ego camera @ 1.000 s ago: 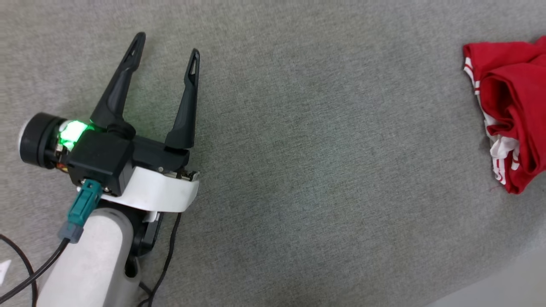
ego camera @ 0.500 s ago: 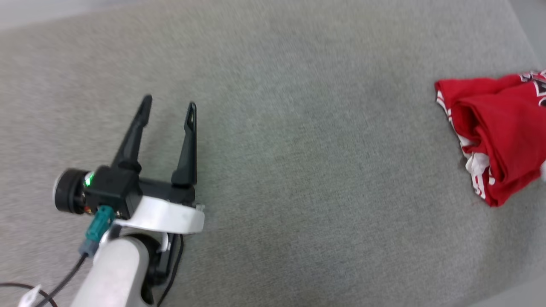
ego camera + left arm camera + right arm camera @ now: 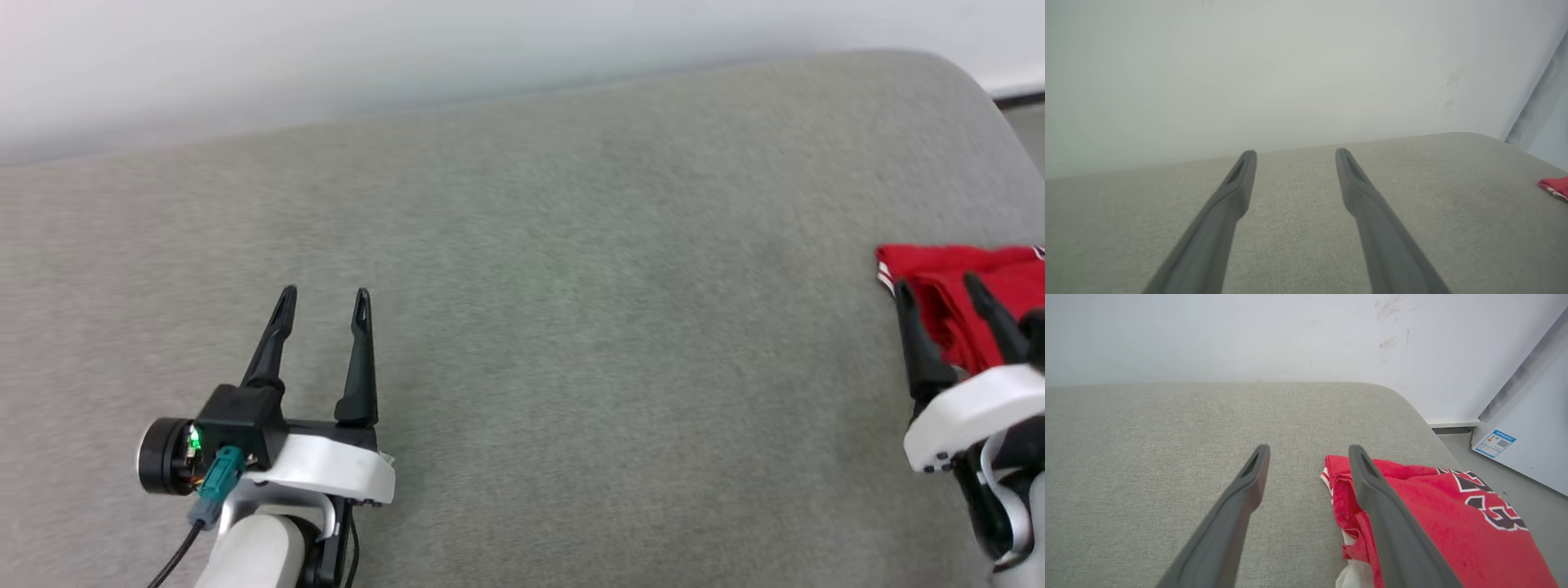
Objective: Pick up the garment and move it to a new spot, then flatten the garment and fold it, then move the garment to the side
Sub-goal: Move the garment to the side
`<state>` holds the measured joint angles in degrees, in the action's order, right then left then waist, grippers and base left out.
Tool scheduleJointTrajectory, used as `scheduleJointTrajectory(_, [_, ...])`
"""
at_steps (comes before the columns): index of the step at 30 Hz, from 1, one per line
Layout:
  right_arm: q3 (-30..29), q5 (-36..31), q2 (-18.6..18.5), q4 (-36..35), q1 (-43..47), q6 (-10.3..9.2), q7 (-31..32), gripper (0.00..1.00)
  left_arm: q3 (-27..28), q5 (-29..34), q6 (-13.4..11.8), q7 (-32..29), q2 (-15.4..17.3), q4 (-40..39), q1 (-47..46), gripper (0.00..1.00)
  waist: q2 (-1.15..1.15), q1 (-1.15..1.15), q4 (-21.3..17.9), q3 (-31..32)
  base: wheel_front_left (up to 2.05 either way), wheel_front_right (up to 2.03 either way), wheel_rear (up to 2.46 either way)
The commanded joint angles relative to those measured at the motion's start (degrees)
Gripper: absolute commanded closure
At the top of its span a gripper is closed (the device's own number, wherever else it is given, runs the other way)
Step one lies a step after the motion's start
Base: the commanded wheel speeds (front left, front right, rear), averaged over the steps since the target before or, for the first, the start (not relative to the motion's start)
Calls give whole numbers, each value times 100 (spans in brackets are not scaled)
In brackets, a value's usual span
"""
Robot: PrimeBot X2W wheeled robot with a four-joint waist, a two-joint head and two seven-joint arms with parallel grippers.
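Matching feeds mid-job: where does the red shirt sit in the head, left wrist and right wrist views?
Head view: the garment is at the right edge, partly behind the right gripper.
Left wrist view: the garment is a small red patch at the far right edge.
Right wrist view: the garment is at lower right, partly behind the right-hand finger.
Shared landmark: the grey cushion's rounded far corner, just beyond the garment.

Grey fabric cushion (image 3: 571, 245); scuffed white wall (image 3: 1249, 335) behind; grey floor (image 3: 1502, 469) right.
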<state>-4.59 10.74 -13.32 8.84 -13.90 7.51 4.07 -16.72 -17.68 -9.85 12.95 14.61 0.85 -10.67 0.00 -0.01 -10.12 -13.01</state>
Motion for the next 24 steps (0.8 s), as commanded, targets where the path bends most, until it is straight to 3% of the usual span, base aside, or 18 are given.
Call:
scheduleJointTrajectory(1, [-38, -41, 87, -173, 201, -4, -64, 0, 13, -7, -47, 49, -17, 45, 90, 0, 0, 1, 302, 278, 0, 0, 0])
scheduleJointTrajectory(10, [102, -138, 592, -988, 968, -4, -165, 0, 290, -187, -202, 135, 28, 280, 515, 0, 0, 1, 636, 728, 0, 0, 0])
scheduleJointTrajectory(24, [171, -208, 775, -1575, 1837, -4, 35, 0, 278, -297, -113, 204, -64, 591, 1090, 0, 0, 1, 751, 1287, 0, 0, 0])
